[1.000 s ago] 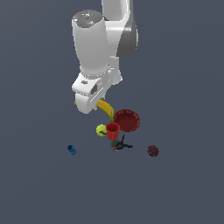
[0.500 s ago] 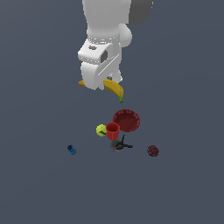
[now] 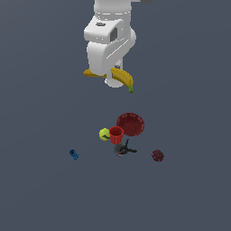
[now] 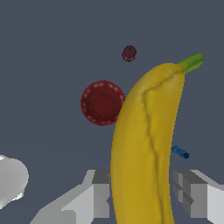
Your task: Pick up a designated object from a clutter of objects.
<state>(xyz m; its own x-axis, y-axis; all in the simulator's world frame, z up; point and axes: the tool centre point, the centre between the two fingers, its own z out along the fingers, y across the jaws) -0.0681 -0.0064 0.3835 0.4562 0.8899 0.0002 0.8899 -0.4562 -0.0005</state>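
The yellow banana (image 3: 122, 79) with its greenish tip hangs high above the floor, held crosswise in my gripper (image 3: 113, 80), which is shut on it. In the wrist view the banana (image 4: 146, 140) fills the middle between my two fingers (image 4: 101, 192). Far below lies the clutter: the yellow-green ball (image 3: 104, 134), the red cup (image 3: 116, 134), the dark red bowl (image 3: 131, 124), the black tool (image 3: 123, 149), the maroon lump (image 3: 157, 155) and the tiny blue piece (image 3: 74, 154). The wrist view shows the bowl (image 4: 102, 103), the lump (image 4: 129, 53) and the blue piece (image 4: 180, 152).
The floor is a plain dark grey surface. The arm's white body (image 3: 108, 38) rises out of the top of the exterior view.
My gripper has risen steadily with the banana in it, from just above the clutter to well above it. The items on the floor have not moved.
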